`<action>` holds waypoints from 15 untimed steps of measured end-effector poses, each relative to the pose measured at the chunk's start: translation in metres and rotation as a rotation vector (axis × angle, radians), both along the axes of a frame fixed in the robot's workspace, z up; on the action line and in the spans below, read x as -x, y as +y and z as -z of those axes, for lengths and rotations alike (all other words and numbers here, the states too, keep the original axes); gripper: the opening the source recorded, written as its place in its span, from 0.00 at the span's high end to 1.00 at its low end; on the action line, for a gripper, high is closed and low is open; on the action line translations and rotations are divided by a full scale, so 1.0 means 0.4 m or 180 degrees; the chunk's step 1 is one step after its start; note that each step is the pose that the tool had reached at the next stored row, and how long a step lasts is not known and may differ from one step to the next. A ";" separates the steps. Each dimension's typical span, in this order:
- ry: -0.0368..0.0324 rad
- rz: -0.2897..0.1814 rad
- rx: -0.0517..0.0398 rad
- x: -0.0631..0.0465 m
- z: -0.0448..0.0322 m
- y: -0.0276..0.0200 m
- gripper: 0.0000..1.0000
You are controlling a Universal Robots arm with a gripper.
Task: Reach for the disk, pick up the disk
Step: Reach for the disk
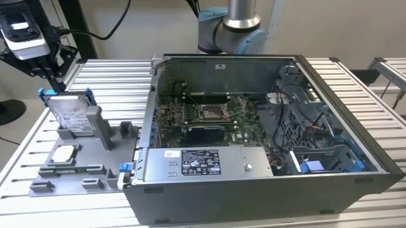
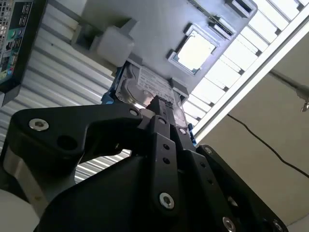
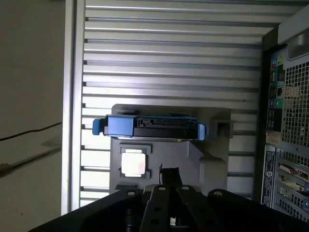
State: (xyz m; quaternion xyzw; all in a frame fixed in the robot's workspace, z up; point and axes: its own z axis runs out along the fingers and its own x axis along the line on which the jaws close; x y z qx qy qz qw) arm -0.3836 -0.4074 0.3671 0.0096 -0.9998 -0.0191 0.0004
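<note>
In the exterior view the gripper [image 1: 54, 81], its jaws closed on nothing, hung just above the disk [image 1: 71, 114]. The disk stood on edge in a grey holder [image 1: 95, 142]. In the second wrist view the disk [image 2: 149, 84] lay straight beyond the gripper [image 2: 157, 104]. In the first wrist view the disk [image 3: 149, 128] ran crosswise ahead of the gripper [image 3: 169, 171], apart from it.

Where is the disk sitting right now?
On the exterior view's left, the disk stands on edge in the grey holder, beside the open computer case, with the square chip nearby.
</note>
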 end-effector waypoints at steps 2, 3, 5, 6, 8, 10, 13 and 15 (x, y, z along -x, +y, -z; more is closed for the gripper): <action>0.0001 0.0000 0.0000 0.000 0.000 0.002 1.00; 0.0000 0.0000 0.0000 0.000 0.000 0.005 1.00; 0.0000 0.0000 0.0000 0.000 0.000 0.014 1.00; 0.0000 0.0000 0.0000 0.000 0.000 0.020 1.00; 0.0000 0.0000 0.0000 0.000 0.000 0.030 1.00; 0.0000 0.0000 0.0000 0.000 0.000 0.040 1.00; 0.0000 0.0000 0.0000 0.000 0.000 0.068 1.00; 0.0000 0.0000 0.0000 0.000 0.000 0.092 1.00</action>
